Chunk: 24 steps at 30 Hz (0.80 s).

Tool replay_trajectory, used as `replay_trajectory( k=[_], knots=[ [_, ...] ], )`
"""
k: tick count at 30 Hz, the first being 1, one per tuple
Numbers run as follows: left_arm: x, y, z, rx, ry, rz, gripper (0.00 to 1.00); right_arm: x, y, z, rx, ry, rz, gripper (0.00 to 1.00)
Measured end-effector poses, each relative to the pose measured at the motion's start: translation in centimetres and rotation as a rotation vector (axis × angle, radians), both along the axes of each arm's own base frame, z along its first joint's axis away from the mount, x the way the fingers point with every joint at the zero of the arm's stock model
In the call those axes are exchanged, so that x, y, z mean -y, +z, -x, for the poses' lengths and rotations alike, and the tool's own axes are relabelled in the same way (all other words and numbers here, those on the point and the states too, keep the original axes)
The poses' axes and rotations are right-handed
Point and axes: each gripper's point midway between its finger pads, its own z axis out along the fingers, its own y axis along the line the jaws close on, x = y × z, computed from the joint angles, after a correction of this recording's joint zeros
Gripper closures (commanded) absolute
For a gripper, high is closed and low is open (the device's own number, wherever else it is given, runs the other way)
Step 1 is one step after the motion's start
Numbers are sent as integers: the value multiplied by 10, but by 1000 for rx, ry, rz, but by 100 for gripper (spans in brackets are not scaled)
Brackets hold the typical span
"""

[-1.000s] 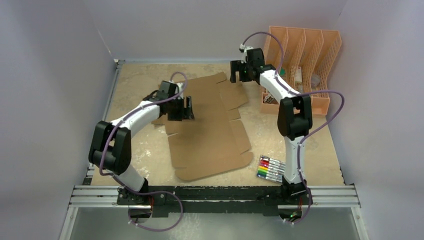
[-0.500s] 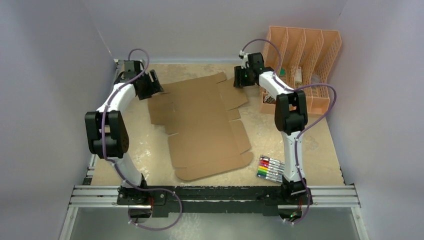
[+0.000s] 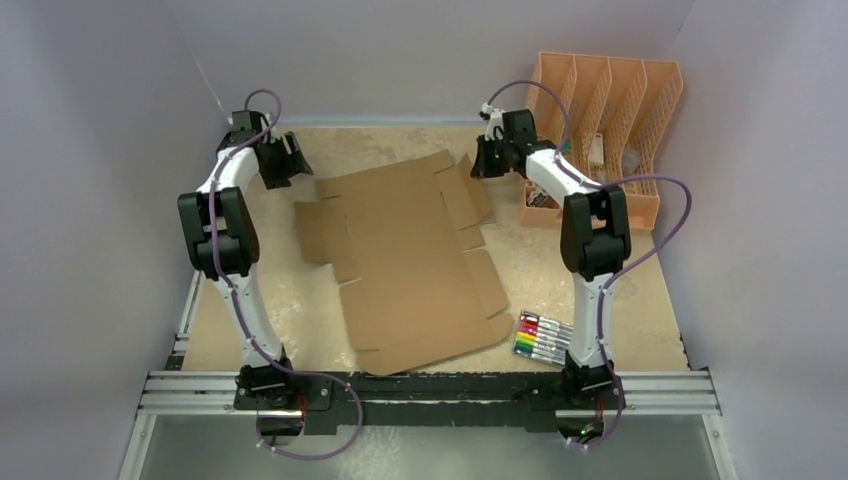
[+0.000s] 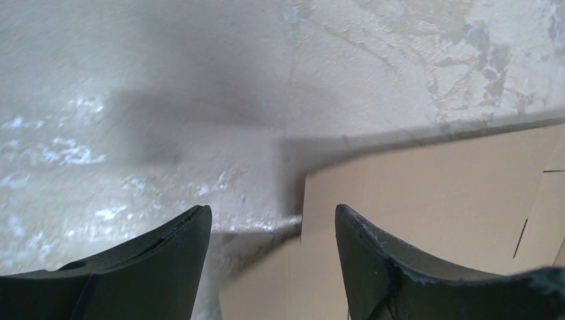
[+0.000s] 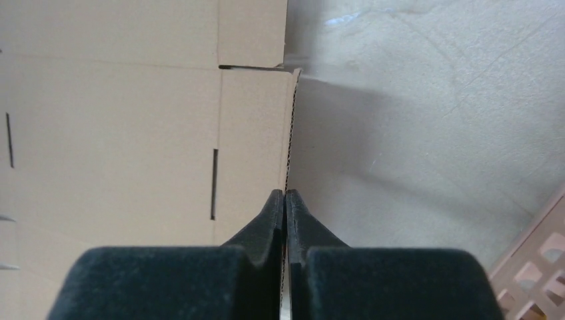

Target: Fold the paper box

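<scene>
The paper box [image 3: 410,260] is a flat brown die-cut cardboard sheet with flaps and slots, lying across the middle of the table. My right gripper [image 3: 481,166] is at its far right flap, which tilts up off the table. In the right wrist view the gripper [image 5: 285,193] is shut on the flap's corrugated edge, with the sheet [image 5: 133,133] to its left. My left gripper [image 3: 290,160] hovers just beyond the sheet's far left corner. In the left wrist view it [image 4: 272,210] stands open over a corner of the sheet [image 4: 433,187] and holds nothing.
A peach slotted organizer [image 3: 610,110] stands at the back right, just beside the right arm. A pack of coloured markers [image 3: 540,337] lies near the front right. The metal rail [image 3: 430,390] runs along the near edge. Walls close in on three sides.
The left arm swung from over the sheet's middle to its far left corner. The right gripper closed on the far right flap's edge, and that flap now tilts up.
</scene>
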Motion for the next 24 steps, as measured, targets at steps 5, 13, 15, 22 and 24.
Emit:
replay_trajectory(
  k=[5, 13, 15, 22, 24],
  knots=[
    [11, -9, -6, -10, -85, 46, 33, 2, 18, 11, 49, 13, -35, 100],
    [37, -12, 1, -14, -196, 170, 35, 5, 28, 20, 86, 4, -74, 100],
    [43, -9, 0, 1, -218, 203, 37, 4, 28, 21, 92, 8, -81, 100],
    [63, -2, -5, 46, -279, 322, 57, -3, 35, 22, 115, 33, -117, 100],
    [67, -2, -5, 49, -292, 340, 66, -4, 35, 21, 121, 36, -123, 100]
  ],
)
